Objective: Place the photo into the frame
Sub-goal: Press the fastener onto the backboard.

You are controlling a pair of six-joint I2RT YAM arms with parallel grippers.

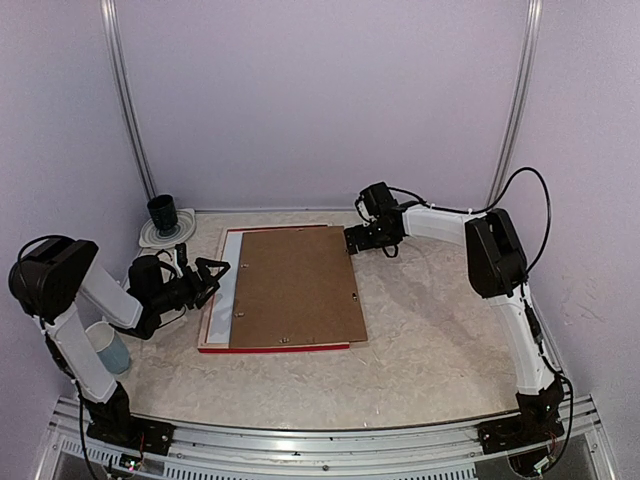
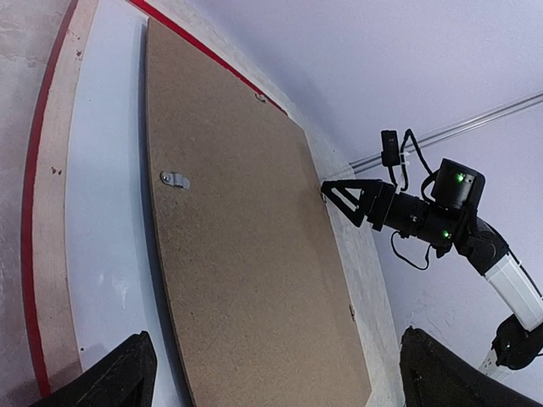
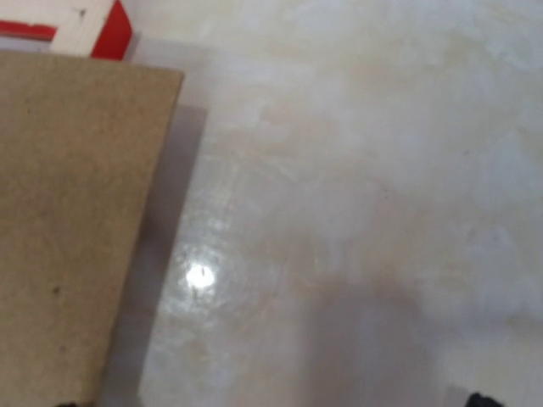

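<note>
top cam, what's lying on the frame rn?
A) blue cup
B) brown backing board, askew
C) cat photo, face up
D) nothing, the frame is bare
B: the brown backing board lies skewed over the frame, leaving a strip of white sheet bare along one long side.

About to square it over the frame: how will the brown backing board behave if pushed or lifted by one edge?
Probably stiff: the backing board lies flat, overhanging the frame without sagging. It looks thin and likely light, so a push should slide it, not tip it. Its low edge may resist pinching.
</note>
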